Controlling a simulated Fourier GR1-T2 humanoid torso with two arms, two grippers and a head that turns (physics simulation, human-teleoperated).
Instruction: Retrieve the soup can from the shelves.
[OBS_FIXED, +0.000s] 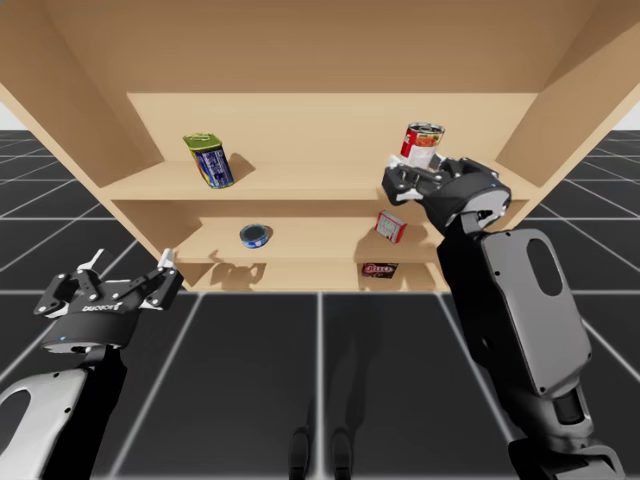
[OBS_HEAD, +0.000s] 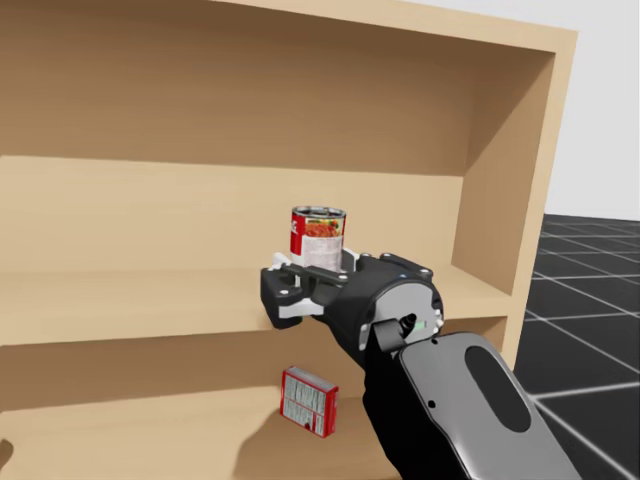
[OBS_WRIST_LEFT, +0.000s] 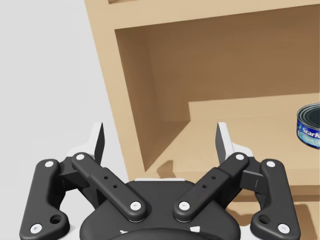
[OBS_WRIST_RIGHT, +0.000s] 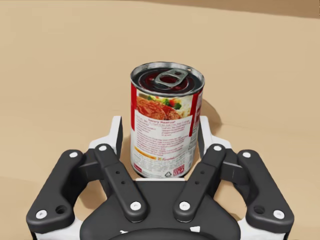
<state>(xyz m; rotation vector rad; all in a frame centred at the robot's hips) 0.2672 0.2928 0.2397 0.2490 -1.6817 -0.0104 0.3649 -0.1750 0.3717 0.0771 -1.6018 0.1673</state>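
Tipping looms: my right gripper (OBS_WRIST_RIGHT: 160, 137), fingers apart around the soup can (OBS_WRIST_RIGHT: 167, 115), could topple it by closing lopsidedly.

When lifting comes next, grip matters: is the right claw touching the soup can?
Cannot tell. The right wrist view shows the soup can inside the right claw, close on both sides; neither contact nor gap is plain.

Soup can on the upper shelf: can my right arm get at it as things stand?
Probably yes: the soup can stands upright inside the open right gripper, and nothing else blocks the way.
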